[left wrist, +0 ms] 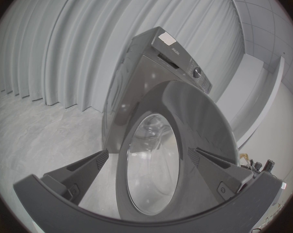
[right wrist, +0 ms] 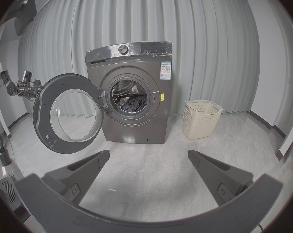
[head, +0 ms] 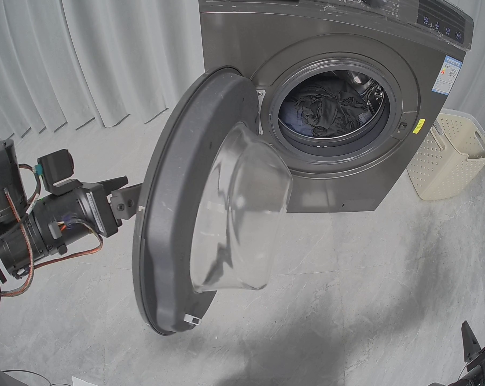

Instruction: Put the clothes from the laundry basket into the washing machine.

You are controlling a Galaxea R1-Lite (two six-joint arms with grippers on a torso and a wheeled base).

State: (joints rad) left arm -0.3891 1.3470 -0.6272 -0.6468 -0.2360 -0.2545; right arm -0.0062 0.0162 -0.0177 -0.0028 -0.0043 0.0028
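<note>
Washer (head: 237,38): dark metallic grey, with a yellow sticker (head: 418,126) and a blue-and-white label (head: 446,75). Door (head: 167,199), just ahead of the dark grey left gripper's (left wrist: 147,152) jaws: dark grey around clear glass. Clothes (head: 328,108): black and navy. Basket (head: 446,156): cream, dotted with holes. Curtain (head: 65,44): pale grey, pleated. Floor (head: 350,274): light grey, marbled.

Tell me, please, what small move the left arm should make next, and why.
Probably push the door toward the washing machine with the left pincer, which sits open at the door's outer rim. The clothes lie in the drum, and the laundry basket looks empty.
</note>
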